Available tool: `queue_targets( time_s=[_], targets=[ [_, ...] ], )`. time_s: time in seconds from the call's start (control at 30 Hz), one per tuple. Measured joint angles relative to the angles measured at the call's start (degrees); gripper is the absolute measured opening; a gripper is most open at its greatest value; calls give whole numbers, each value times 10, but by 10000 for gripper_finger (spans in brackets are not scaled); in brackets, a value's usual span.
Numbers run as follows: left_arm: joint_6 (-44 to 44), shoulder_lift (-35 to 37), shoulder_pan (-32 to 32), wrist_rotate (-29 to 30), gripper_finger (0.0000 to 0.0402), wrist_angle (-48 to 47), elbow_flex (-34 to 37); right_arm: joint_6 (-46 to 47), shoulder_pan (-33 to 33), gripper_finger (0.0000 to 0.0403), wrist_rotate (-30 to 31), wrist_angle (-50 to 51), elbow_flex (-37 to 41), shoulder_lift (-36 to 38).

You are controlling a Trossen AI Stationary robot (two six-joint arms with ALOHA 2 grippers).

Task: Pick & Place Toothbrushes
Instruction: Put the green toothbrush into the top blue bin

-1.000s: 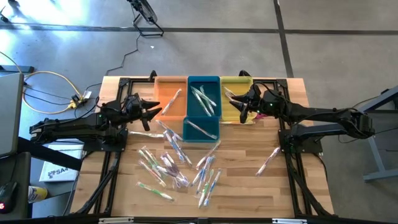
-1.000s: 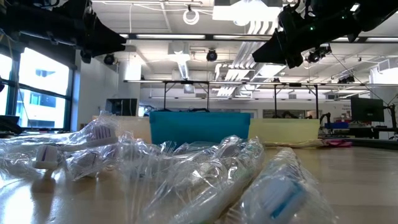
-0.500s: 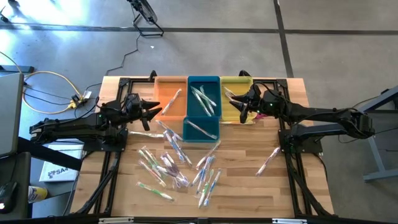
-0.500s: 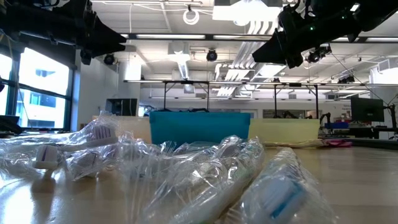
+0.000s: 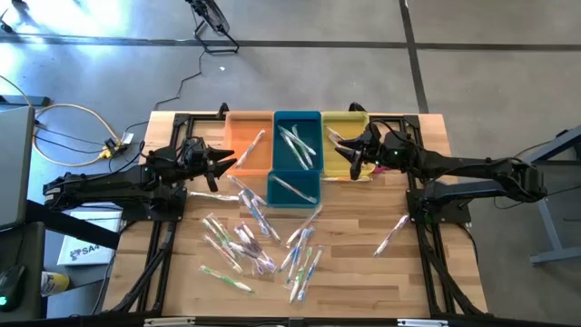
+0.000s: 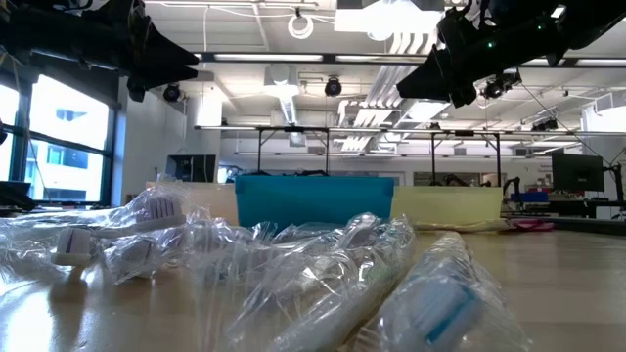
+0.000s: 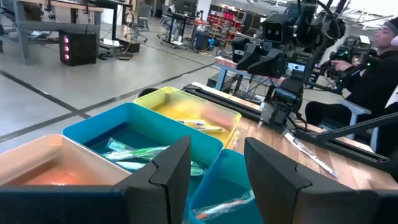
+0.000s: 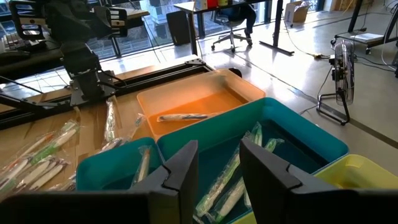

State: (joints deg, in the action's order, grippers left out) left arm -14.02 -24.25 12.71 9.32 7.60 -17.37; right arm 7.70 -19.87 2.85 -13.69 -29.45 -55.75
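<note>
Several wrapped toothbrushes (image 5: 256,241) lie scattered on the wooden table (image 5: 363,272), and one more (image 5: 392,234) lies apart at the right. Others lie in the orange bin (image 5: 238,132), the blue bin (image 5: 310,123), the smaller blue bin (image 5: 292,198) and the yellow bin (image 5: 354,121). My left gripper (image 5: 227,163) (image 7: 217,149) hovers open by the orange bin's left side with nothing between its fingers. My right gripper (image 5: 349,156) (image 8: 219,149) hovers open above the yellow bin, also with nothing between its fingers.
The bins stand in a row at the table's far edge, with the smaller blue bin in front of them. Black frame rails (image 5: 427,245) run along both table sides. Bare wood shows at the near right. A person (image 7: 379,62) sits beyond the table.
</note>
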Motion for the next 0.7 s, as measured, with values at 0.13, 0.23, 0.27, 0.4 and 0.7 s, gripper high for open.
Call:
queue_targets(
  time_s=[0.13,0.23,0.27,0.4,0.7],
  targets=[
    [-7,0,0,-15,145,0,0,0,0,111,0,0,0,0],
    [-16,0,0,-28,145,0,0,0,0,111,0,0,0,0],
    [-17,-1,0,-32,145,0,0,0,0,111,0,0,0,0],
    [-28,-6,0,-41,145,0,0,0,0,111,0,0,0,0],
    [-40,-35,0,-41,145,0,-1,0,0,111,0,0,0,0]
  ],
)
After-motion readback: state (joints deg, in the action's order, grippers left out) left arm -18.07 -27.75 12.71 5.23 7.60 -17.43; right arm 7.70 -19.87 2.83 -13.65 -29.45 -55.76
